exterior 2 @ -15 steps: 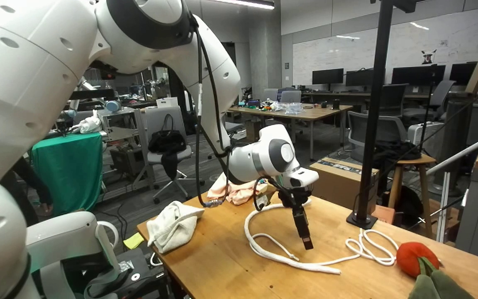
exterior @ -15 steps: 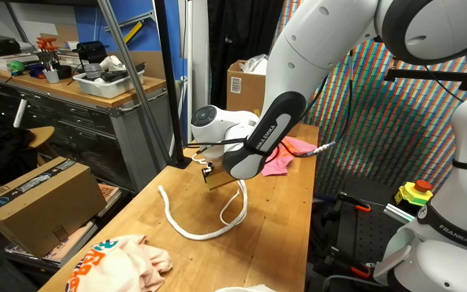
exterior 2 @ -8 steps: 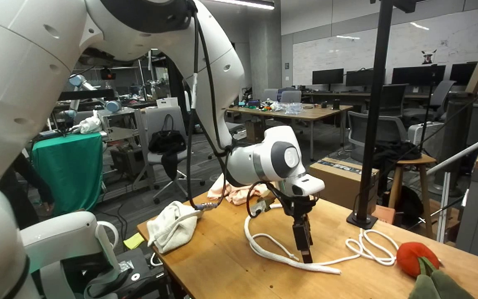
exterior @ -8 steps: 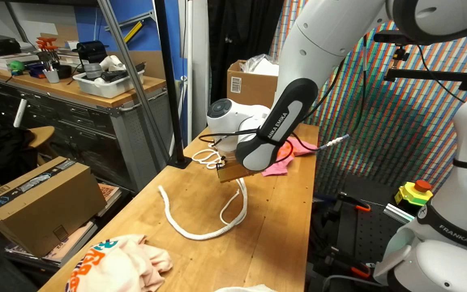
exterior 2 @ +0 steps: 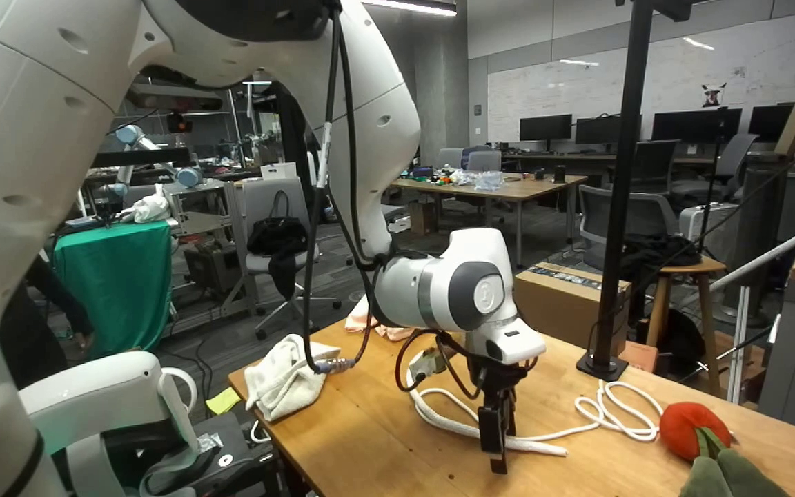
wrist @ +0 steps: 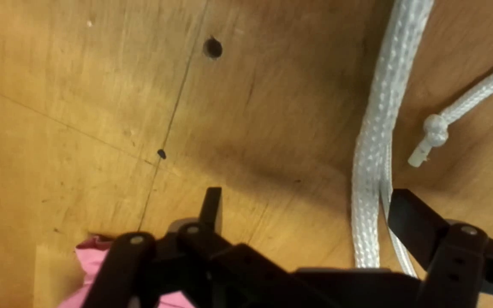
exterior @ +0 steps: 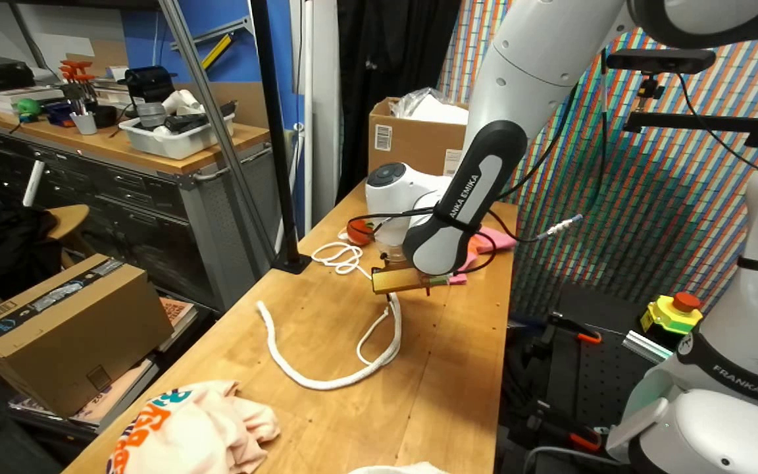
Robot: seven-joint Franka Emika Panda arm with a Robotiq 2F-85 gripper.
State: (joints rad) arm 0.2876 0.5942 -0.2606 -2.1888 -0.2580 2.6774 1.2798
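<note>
My gripper (wrist: 308,203) is open and empty in the wrist view, jaws wide apart, pointing at the wooden table. A thick white braided rope (wrist: 367,171) runs between the fingers as seen there, nearer the right finger. A thin white cord passes beside it and partly behind that finger; whether they touch is unclear. A knotted cord end (wrist: 435,130) lies right of the rope. In an exterior view the gripper (exterior 2: 499,459) points down in front of the rope (exterior 2: 449,422). In an exterior view the curved rope (exterior: 326,384) lies on the table and the arm hides the fingers.
A coiled thin cord (exterior 2: 608,417) lies beside a red plush (exterior 2: 691,429) with green leaves. A pink cloth (exterior: 487,243) and a cardboard box (exterior: 412,141) are at the far end. A peach shirt (exterior: 198,428), a white cloth (exterior 2: 290,379) and a black pole (exterior 2: 622,193) stand about.
The gripper has moved rightward in an exterior view, uncovering the coiled cord and red plush, and lower with a more upright pose in an exterior view. The rope has not moved.
</note>
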